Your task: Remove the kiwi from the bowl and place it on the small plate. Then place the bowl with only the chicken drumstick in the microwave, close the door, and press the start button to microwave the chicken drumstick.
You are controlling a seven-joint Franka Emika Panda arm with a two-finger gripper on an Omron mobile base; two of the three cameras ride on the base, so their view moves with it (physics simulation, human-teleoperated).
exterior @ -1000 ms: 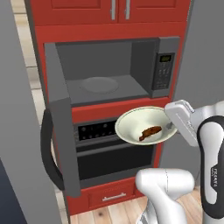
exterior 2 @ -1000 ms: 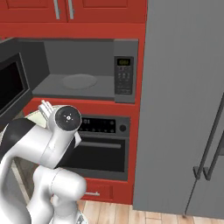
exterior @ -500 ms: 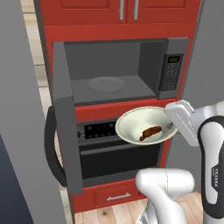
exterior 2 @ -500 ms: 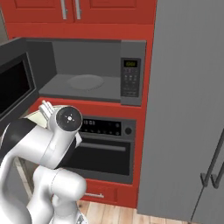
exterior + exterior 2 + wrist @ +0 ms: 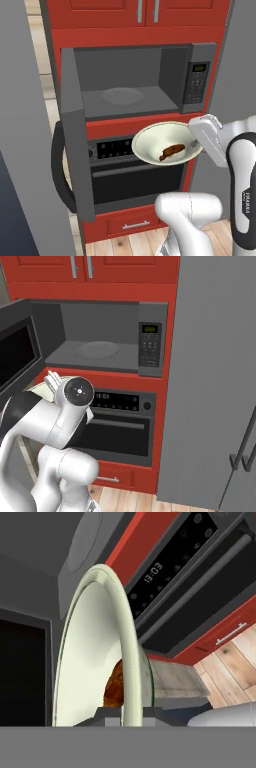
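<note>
Left base view, progress: the bowl [image 5: 167, 143] carries only the chicken drumstick [image 5: 172, 150]; no kiwi lies in it, so the first step looks done, though the small plate is not in sight to confirm it.
Bowl position: held level in front of the oven [image 5: 131, 172], below the microwave [image 5: 140, 80] opening, not yet inside.
Gripper: the gripper [image 5: 194, 144] is clamped together on the bowl's right rim; in the hand view the rim [image 5: 131, 662] runs between the dark tips.
Still to do: lift the bowl into the cavity, set it on the turntable [image 5: 122, 96], release, swing the microwave door [image 5: 75, 137] shut, press start on the keypad [image 5: 195, 82].
Door state: wide open, hinged at the left, with a thick dark curved handle.
Bowl material: pale cream, smooth and glossy like ceramic, round and shallow with a thin rim.
Drumstick: reddish brown, rough-looking, elongated, resting on the bowl's bottom.
Microwave interior: matte grey box with a flat round disc on its floor.
Cabinetry: red flat panels [image 5: 165, 331] with slim metal pulls; wood plank floor [image 5: 235, 662] beneath.
</note>
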